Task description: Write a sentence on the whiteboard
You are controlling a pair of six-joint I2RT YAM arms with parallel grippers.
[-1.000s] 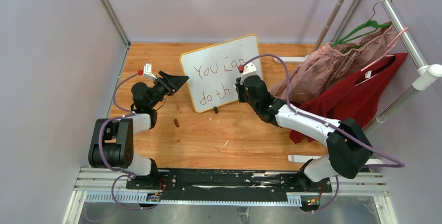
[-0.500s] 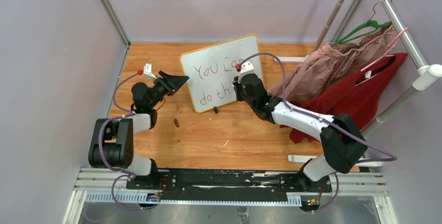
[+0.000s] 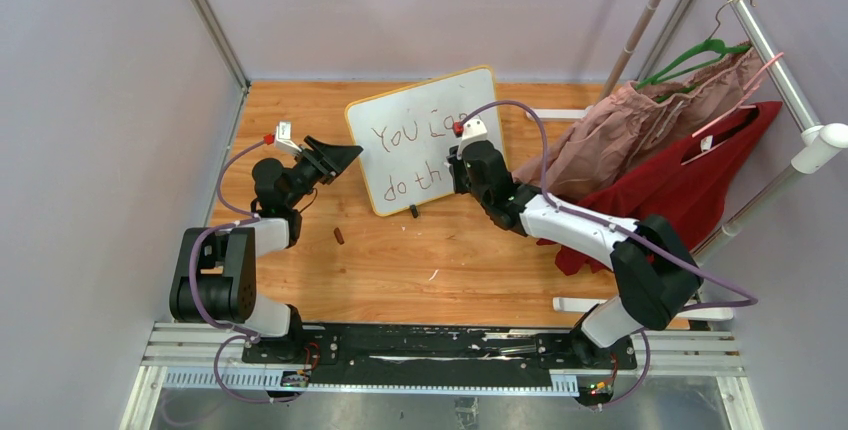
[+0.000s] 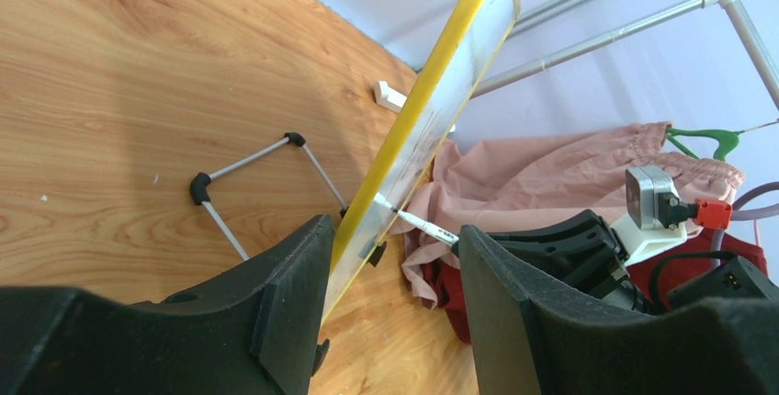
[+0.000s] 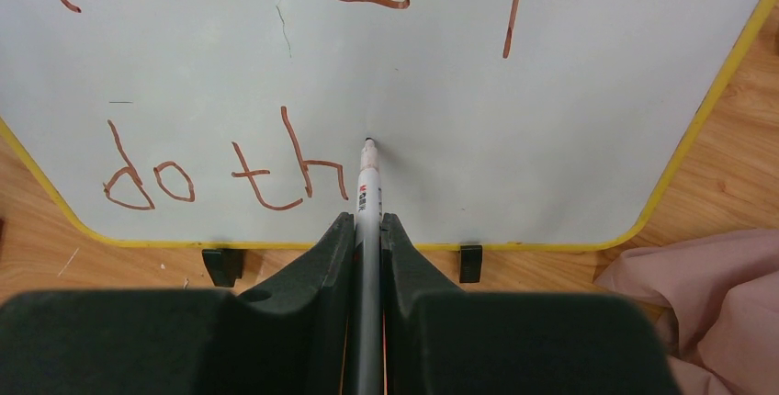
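Observation:
The whiteboard stands tilted at the back of the table, yellow-framed, on black feet. The sentence reads "You can" on the upper line and "do th" on the lower. My right gripper is shut on a grey marker. The marker's tip touches the board just right of the "h". In the top view that right gripper covers the lower line's end. My left gripper is open and straddles the board's left edge. One of its fingers lies against the frame's back side.
A pink cloth and a red garment hang from a rail on the right, close behind the right arm. A small brown cap lies on the wood near the left arm. A white strip lies at the front right. The board's wire stand shows behind it.
The right arm has shifted slightly left and toward the board, carrying the marker with it. The left arm and the board have not moved.

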